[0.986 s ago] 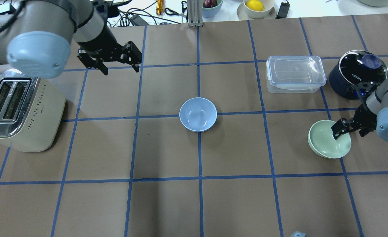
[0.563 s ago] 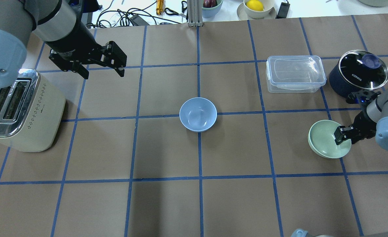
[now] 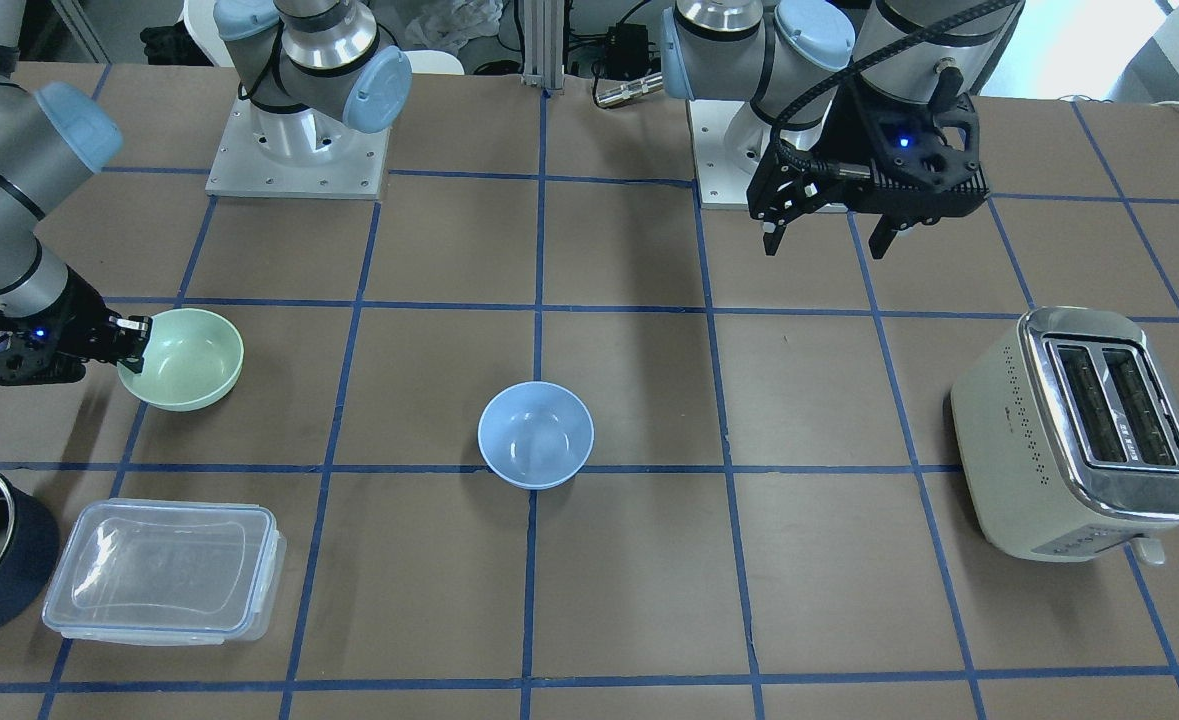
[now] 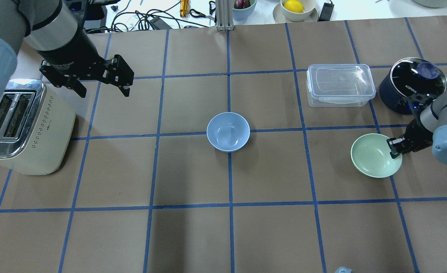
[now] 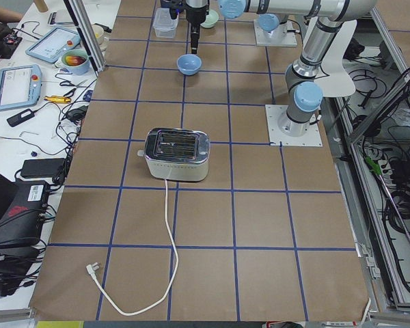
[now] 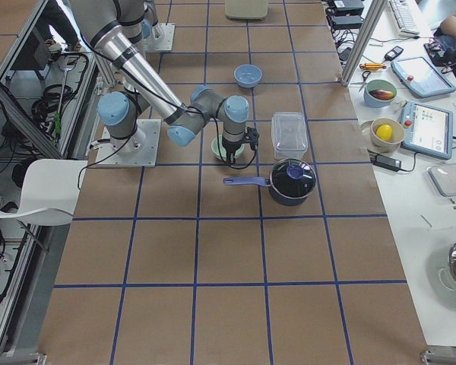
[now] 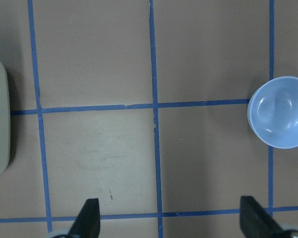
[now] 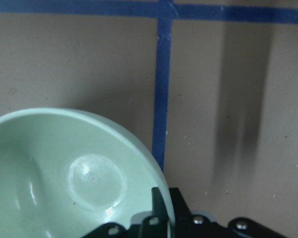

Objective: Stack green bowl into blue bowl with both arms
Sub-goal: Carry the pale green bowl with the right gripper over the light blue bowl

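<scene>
The green bowl (image 4: 373,155) is at the table's right side, also in the front view (image 3: 189,362) and the right wrist view (image 8: 64,173). My right gripper (image 4: 394,148) is shut on its rim on the right side, one finger inside and one outside. I cannot tell whether the bowl is off the table. The blue bowl (image 4: 228,131) stands upright and empty at the table's middle, also in the front view (image 3: 536,433) and the left wrist view (image 7: 280,111). My left gripper (image 4: 104,91) is open and empty, high over the far left, beside the toaster.
A cream toaster (image 4: 22,127) stands at the left edge. A clear lidded plastic container (image 4: 339,85) and a dark navy saucepan (image 4: 413,85) with a glass lid stand behind the green bowl. Blue tape lines grid the brown table.
My left arm has swung left and back toward the toaster, gripper still open. My right gripper has closed on the green bowl's rim, and the bowl has shifted slightly up and left.
</scene>
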Tool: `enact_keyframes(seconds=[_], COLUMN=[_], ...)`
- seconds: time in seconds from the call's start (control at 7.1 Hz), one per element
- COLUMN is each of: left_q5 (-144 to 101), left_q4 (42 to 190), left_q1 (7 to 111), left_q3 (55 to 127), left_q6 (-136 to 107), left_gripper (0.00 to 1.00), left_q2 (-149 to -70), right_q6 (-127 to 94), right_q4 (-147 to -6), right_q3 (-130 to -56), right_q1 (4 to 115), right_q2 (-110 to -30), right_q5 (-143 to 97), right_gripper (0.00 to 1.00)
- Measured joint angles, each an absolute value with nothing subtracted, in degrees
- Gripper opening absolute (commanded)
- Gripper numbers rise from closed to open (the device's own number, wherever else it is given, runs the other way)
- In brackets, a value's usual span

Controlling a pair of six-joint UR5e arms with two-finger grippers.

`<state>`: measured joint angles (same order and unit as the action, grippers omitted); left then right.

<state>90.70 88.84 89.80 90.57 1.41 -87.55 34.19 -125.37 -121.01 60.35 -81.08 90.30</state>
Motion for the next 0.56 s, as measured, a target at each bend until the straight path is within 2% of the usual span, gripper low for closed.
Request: enact_keyframes(seconds=[0.28, 0.56], left_q5=[90.9, 90.8], left_q4=[89.0, 89.0], left_q1=[89.5, 89.5], left_q3=[89.1, 89.2], left_q6=[1.4, 1.3], left_gripper=[1.00, 1.00], left_q2=[-87.7, -87.6], right_q6=[24.8, 7.1], right_q4=[-110.5, -103.5], right_q3=[-109.9, -103.2], right_q1=[69.7, 80.7], right_q2=[-80.9, -80.2], right_q5=[88.2, 82.5], right_gripper=[0.00, 0.00])
